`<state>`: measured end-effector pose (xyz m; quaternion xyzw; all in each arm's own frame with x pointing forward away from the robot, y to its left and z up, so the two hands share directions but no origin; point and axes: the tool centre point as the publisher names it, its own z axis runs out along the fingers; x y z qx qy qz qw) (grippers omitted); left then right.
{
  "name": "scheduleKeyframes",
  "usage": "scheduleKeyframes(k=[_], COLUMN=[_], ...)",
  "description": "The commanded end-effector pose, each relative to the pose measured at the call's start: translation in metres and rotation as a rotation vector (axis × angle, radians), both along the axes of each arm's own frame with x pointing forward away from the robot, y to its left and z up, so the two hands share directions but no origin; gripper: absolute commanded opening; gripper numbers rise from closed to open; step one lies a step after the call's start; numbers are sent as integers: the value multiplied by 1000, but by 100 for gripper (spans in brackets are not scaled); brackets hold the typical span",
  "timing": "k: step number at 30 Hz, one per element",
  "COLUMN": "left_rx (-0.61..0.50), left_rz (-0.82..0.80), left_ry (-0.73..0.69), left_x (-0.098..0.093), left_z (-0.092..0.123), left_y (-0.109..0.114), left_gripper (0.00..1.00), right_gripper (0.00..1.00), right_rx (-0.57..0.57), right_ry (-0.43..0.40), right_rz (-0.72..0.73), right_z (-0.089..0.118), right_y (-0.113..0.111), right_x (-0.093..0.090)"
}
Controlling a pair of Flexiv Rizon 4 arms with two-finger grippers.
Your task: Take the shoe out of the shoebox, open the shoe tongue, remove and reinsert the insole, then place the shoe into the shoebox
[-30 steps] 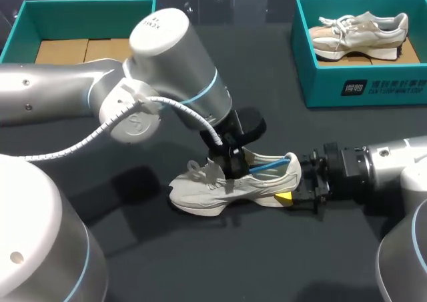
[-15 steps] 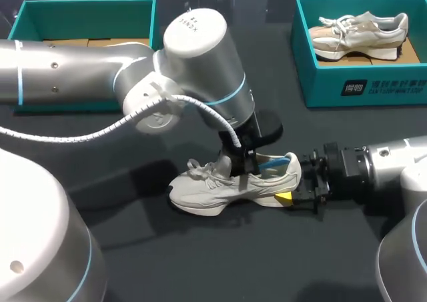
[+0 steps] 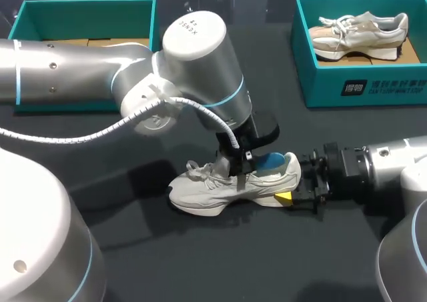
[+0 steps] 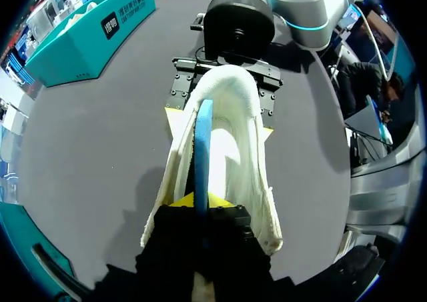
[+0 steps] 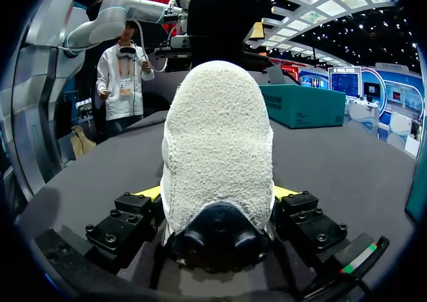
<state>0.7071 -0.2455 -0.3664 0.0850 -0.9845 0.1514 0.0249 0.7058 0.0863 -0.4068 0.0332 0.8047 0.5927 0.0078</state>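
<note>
Where the left gripper (image 4: 200,201) dips into the opening of the shoe (image 4: 233,142), its yellow tips are pinched together on the blue insole (image 4: 202,139). The insole stands on edge inside the shoe and rises above the collar near the heel.

- Shoe: pale grey-white, laced, upright on its sole near the middle of the dark table (image 3: 167,262). The toe points toward the left arm's side and the heel toward the right arm.
- Right gripper (image 5: 217,205): low at table level, fingers clamped on the heel from both sides, a yellow tip at each flank.
- Right shoebox (image 3: 360,89): teal, at the far right corner, well apart from the shoe, with a second shoe (image 3: 360,30) lying inside.
- Left shoebox (image 3: 80,12): teal, at the far left corner, brown cardboard showing inside, partly hidden behind the left arm.
</note>
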Motion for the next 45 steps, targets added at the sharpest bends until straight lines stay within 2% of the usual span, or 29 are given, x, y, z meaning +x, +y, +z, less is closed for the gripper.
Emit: scheduleKeyframes(k=[1,5,12,22,27,28,30,32,33,39,45], left_rx=[-31,-87,-153,-163,-168,-170,-177,-181,-187,-223,-251], left_rz=[11,23,31,50,63,69,80,95,103,129,148], left_ry=[2,-2,-36,-64,-86,-101,-120,-149,-159,-217,-240], left_x=[-2,-1,1,15,15,13,11,8,7,0,1], left_z=[2,15,35,41,42,43,44,44,44,44,40], left_y=[14,7,-18,-54,-57,-57,-56,-54,-54,-50,-46], left_gripper=[0,0,0,0,0,5,38,54,58,47,45], right_gripper=[0,0,0,0,0,0,0,0,0,0,0], right_rx=[-4,-4,-4,-4,-4,-4,-4,-4,-4,-4,-4], right_ry=[0,0,0,0,0,0,0,0,0,0,0], right_rz=[-1,-1,-1,-1,-1,-1,-1,-1,-1,-1,-1], right_z=[-1,-1,-1,-1,-1,-1,-1,-1,-1,-1,-1], right_y=[1,1,1,1,1,1,1,1,1,1,1], right_x=[-1,-1,-1,-1,-1,-1,-1,-1,-1,-1,-1])
